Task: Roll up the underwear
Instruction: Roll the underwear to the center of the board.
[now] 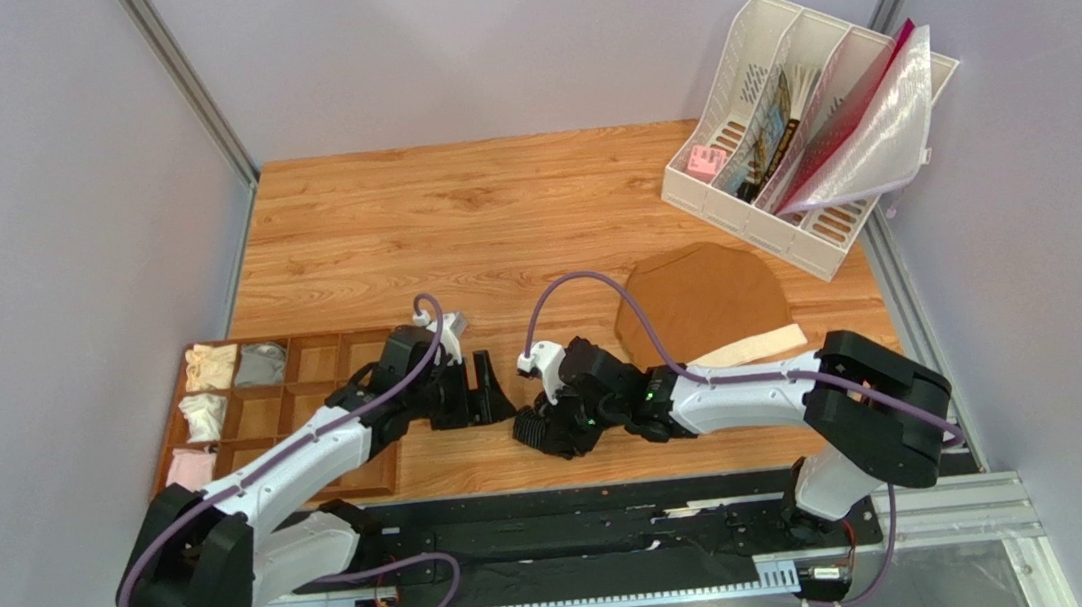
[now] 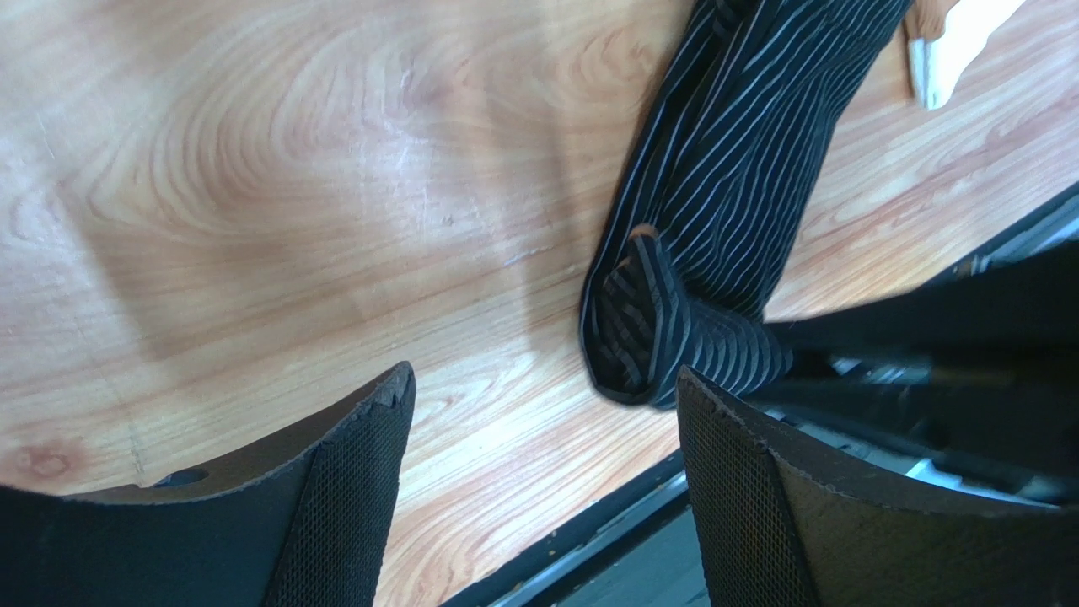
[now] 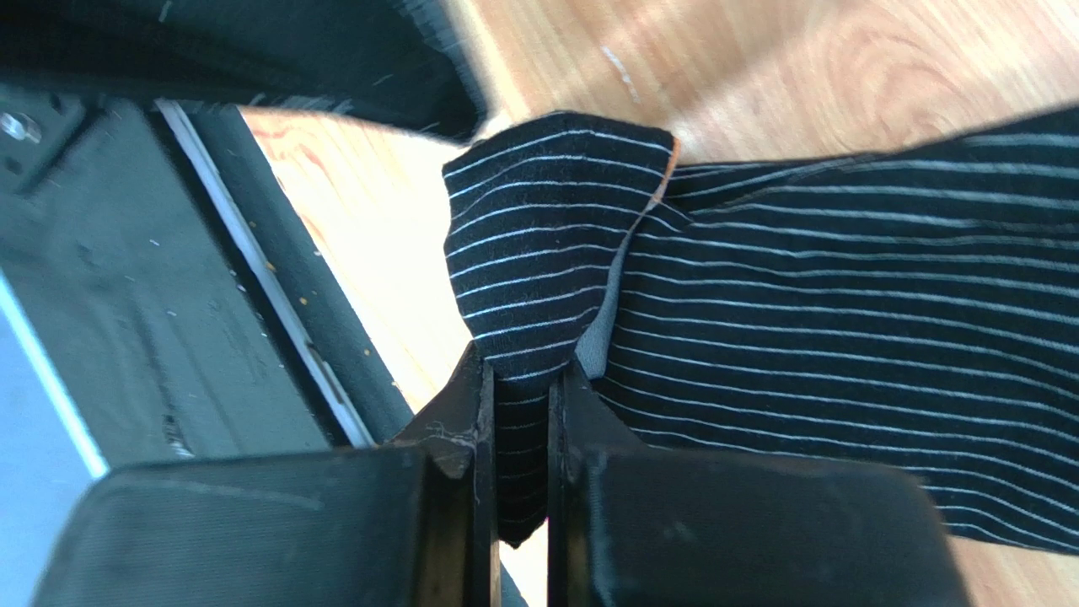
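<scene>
Underwear (image 3: 785, 342), black with fine pale stripes, seen bunched at near edge of wooden table (image 1: 462, 206), fold pinched between closed fingers of right gripper (image 3: 519, 386). Left gripper (image 2: 545, 493) spread wide, empty, just beside. Fabric judged light, limp, easily slipped; best taken at folded edge.

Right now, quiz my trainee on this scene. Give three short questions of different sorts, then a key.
1. True or false: the left end effector is shut on the underwear.
2. What does the right end effector pinch? A nothing; B a fold of the underwear; C a cable.
3. In the top view, what colour are the briefs lying flat beyond the right arm?

Key: 1 false, its jaws stand open over bare wood beside the fabric. 2 B. 3 brown.
</scene>
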`<move>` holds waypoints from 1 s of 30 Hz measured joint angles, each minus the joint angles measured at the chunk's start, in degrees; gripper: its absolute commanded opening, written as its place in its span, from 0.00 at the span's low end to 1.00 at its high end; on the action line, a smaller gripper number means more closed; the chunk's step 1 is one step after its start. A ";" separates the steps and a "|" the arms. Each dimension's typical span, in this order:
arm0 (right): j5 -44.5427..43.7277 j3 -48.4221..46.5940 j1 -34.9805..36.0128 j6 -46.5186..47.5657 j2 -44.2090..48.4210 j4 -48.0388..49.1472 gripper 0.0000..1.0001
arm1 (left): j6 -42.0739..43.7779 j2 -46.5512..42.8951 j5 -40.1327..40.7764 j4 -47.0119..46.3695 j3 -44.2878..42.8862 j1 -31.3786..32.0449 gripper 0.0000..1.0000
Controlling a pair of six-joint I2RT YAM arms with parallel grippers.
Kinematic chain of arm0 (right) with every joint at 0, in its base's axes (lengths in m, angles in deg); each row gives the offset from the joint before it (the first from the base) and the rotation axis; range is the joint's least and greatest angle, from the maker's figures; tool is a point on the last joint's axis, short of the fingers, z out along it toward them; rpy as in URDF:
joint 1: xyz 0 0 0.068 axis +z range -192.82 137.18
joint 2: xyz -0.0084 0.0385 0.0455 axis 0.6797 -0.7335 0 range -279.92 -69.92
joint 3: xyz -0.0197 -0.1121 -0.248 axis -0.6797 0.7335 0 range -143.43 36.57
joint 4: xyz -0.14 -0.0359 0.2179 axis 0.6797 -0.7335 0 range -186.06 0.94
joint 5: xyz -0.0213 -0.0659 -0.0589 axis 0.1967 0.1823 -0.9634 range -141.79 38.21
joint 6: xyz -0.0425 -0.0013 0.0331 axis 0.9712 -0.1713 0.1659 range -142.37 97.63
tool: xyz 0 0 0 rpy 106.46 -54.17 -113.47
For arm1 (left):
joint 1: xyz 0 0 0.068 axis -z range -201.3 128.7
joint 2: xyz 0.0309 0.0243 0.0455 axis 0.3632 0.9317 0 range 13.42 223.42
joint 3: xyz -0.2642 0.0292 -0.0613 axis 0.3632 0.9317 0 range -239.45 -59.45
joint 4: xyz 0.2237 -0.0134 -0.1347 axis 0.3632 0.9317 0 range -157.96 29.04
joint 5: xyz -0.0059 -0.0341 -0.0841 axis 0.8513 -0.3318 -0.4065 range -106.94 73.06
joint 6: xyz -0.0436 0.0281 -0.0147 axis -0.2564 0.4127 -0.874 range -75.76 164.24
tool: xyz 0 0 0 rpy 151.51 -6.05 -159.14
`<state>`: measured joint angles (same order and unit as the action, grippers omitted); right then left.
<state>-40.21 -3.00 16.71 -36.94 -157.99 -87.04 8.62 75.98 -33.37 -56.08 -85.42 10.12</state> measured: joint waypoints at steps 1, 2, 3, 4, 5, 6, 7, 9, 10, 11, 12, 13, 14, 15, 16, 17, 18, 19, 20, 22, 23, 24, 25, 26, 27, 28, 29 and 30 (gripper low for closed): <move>1.18 0.42 -0.92 -0.74 0.02 0.70 0.00 | 0.00 -0.48 -0.07 -0.68 0.87 0.04 0.79; 2.10 0.70 -1.73 -1.46 0.04 1.09 0.00 | 0.04 -0.96 -0.13 -1.29 1.49 0.13 0.78; 3.10 1.05 -2.56 -2.23 0.04 1.66 0.00 | 0.09 -1.29 -0.13 -1.68 1.75 0.35 0.78; 3.93 1.36 -3.37 -2.93 0.04 2.12 0.00 | 0.15 -1.55 -0.09 -2.40 1.86 0.74 0.78; 5.03 1.75 -4.35 -3.85 0.04 2.62 0.00 | 0.24 -1.70 0.02 -3.34 1.88 1.40 0.78; 5.55 1.97 -4.92 -4.33 0.04 2.91 0.00 | 0.28 -1.75 0.04 -4.22 1.88 2.03 0.77; 6.25 2.25 -5.68 -5.07 0.04 3.28 0.00 | 0.48 -1.77 0.07 -5.31 1.88 3.02 0.77; 7.48 2.75 -7.04 -6.47 0.04 4.02 0.00 | 0.72 -1.75 0.04 -7.10 1.95 4.35 0.75; 8.09 3.02 -7.58 -6.88 0.04 4.35 0.00 | 0.94 -1.70 0.02 -8.09 1.99 4.87 0.75; 8.61 3.28 -8.15 -7.41 0.00 4.72 0.00 | 1.07 -1.62 -0.04 -8.72 2.01 5.16 0.74; 9.49 3.69 -8.98 -8.28 -0.07 5.40 0.00 | 1.29 -1.36 -0.09 -9.97 2.05 5.51 0.73; 10.16 4.04 -9.70 -8.96 -0.22 5.86 0.00 | 1.42 -1.05 -0.11 -10.78 2.08 5.62 0.73; 10.64 4.20 -10.29 -9.44 -0.39 6.03 0.00 | 1.55 -0.68 -0.15 -11.54 2.10 5.64 0.73; 11.10 4.31 -10.75 -9.79 -0.66 6.29 0.00 | 1.66 -0.37 -0.20 -12.20 2.16 5.64 0.73; 11.96 4.42 -11.45 -10.47 -1.05 6.69 0.00 | 1.95 0.31 -0.22 -13.49 2.38 5.68 0.73; 12.37 4.48 -11.80 -10.75 -1.25 6.88 0.00 | 2.03 0.70 -0.28 -13.88 2.47 5.68 0.73; 12.96 4.57 -12.17 -11.13 -1.51 7.26 0.00 | 2.16 1.27 -0.48 -14.71 2.64 5.68 0.72; 13.57 4.68 -12.52 -11.34 -1.79 7.69 0.00 | 2.36 2.10 -0.70 -15.50 2.75 5.68 0.72; 14.27 4.79 -12.96 -11.67 -2.21 8.17 0.00 | 2.43 3.04 -0.98 -16.22 2.84 5.70 0.72; 15.37 4.87 -13.64 -12.15 -2.80 8.72 0.00 | 2.56 5.22 -1.31 -18.18 3.02 5.88 0.72; 15.85 4.94 -13.90 -12.31 -3.04 9.03 0.00 | 2.58 6.40 -1.49 -19.02 3.06 6.01 0.72; 16.24 4.96 -14.12 -12.46 -3.23 9.29 0.00 | 2.56 7.30 -1.64 -19.76 3.15 6.12 0.71; 16.65 4.98 -14.32 -12.66 -3.48 9.55 0.00 | 2.54 8.37 -1.81 -20.96 3.32 6.19 0.71; 17.09 4.98 -14.51 -12.76 -3.72 9.81 0.00 | 2.54 9.46 -2.03 -21.86 3.41 6.23 0.70; 17.31 4.98 -14.62 -12.87 -3.87 9.90 0.00 | 2.54 10.14 -2.16 -22.47 3.45 6.27 0.69; 17.59 4.98 -14.75 -13.03 -4.02 10.08 0.00 | 2.54 11.26 -2.45 -23.43 3.54 6.34 0.68; 17.86 4.98 -14.86 -13.09 -4.20 10.25 0.00 | 2.49 12.44 -2.73 -24.52 3.56 6.38 0.67; 18.03 4.98 -14.97 -13.16 -4.37 10.38 0.00 | 2.49 13.18 -3.04 -25.66 3.56 6.38 0.65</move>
<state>-22.18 1.98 1.74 -50.09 -162.37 -76.65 11.11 89.16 -36.41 -81.74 -81.86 16.51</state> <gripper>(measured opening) 0.058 0.689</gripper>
